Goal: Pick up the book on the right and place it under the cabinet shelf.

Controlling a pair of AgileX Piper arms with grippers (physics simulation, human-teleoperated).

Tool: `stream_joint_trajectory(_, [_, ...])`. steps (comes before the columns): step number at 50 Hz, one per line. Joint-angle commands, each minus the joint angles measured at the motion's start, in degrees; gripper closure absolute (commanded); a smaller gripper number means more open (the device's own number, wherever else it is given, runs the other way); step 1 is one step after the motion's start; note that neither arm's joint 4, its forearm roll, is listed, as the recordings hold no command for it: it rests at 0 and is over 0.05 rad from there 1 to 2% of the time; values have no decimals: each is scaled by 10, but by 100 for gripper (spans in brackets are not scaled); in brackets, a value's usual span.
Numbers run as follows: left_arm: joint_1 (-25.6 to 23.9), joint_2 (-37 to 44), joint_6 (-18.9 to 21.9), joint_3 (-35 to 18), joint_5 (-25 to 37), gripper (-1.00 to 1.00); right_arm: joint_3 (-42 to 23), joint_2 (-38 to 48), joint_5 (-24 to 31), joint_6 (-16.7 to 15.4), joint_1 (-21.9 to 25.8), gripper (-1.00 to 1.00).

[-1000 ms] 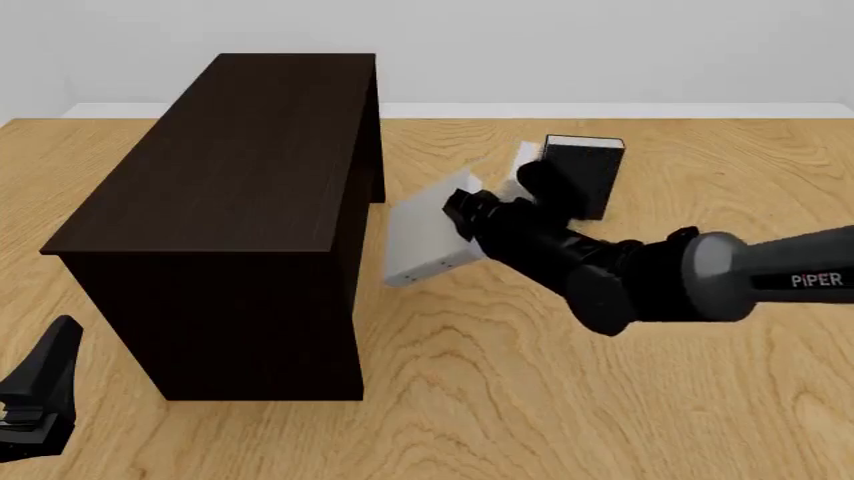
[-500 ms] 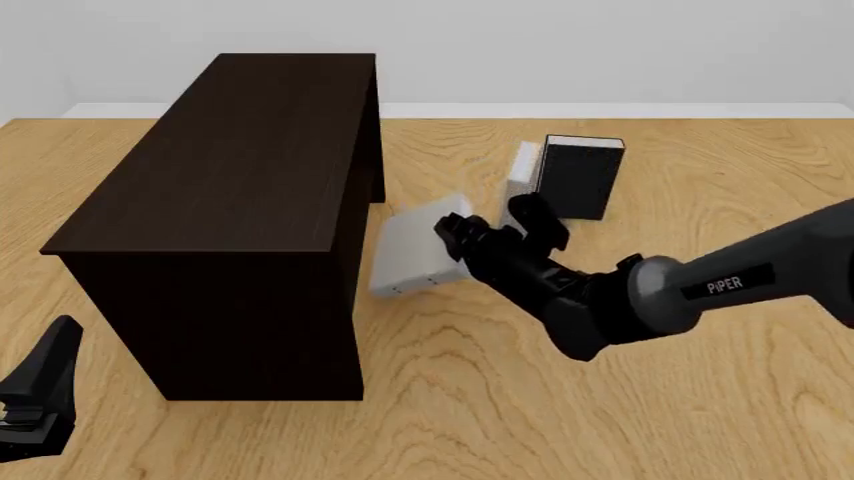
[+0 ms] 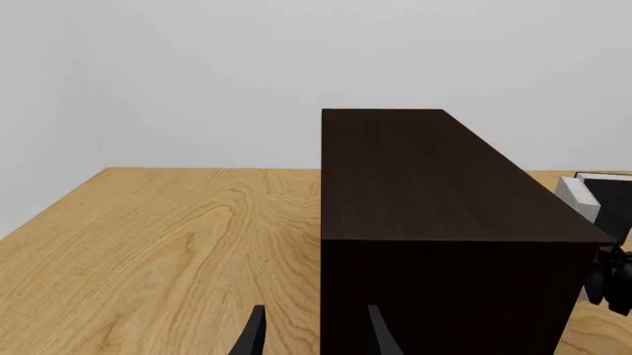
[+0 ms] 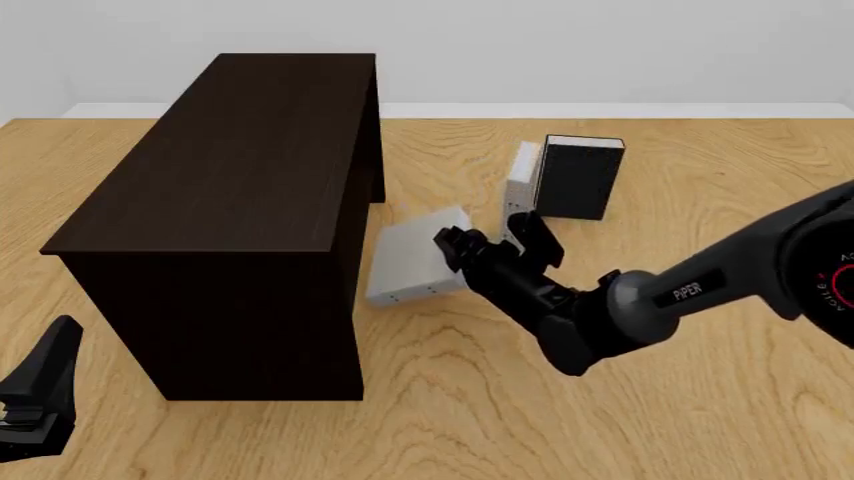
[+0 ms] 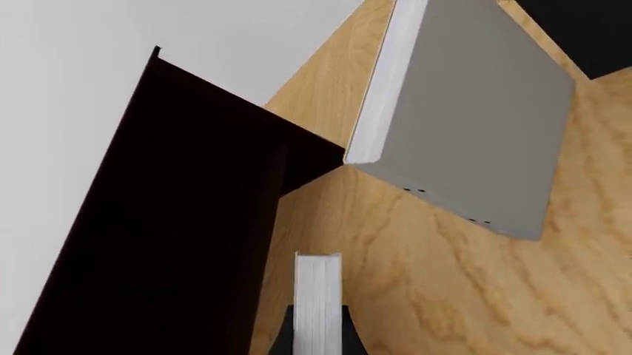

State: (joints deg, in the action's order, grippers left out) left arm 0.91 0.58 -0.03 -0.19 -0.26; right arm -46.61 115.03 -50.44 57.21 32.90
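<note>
- Lowering the book [image 4: 416,255]: over the last second I have brought it down and in toward the cabinet [image 4: 227,210]; its near edge now sits just beside the open side, not yet inside.
- Right gripper [image 4: 491,240]: clamped on the book's edge.
- Left gripper [image 3: 314,333]: fingers parted, idle, holding nothing.
- Black book [image 4: 578,178] and slim grey book [image 4: 522,180]: standing well behind.

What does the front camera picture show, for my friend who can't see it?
The right hand holds a light grey book beside the side of a big dark brown cabinet. Behind stand a black book and another grey book on the wooden table.
</note>
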Motion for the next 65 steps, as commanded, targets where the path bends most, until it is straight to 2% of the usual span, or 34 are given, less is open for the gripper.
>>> stream_joint_trajectory(1, [0,0,0,0,0,-100,-4,28,-11,16,7,100])
stream_joint_trajectory(11, [0,0,0,0,0,-100,-9,34,0,9,3,100])
stream_joint_trajectory(12, [0,0,0,0,0,-100,-7,32,0,10,5,-100])
stream_joint_trajectory(33, [0,0,0,0,0,-100,-15,22,46,-17,-11,-100])
stream_joint_trajectory(39, [0,0,0,0,0,-100,-28,21,87,-45,-30,-100])
stream_joint_trajectory(41, [0,0,0,0,0,-100,-20,19,84,-43,-26,-100])
stream_joint_trajectory(61, [0,0,0,0,0,-100,-23,-12,157,-104,-62,-100])
stream_joint_trajectory(65, [0,0,0,0,0,-100,-29,-27,187,-131,-70,-100])
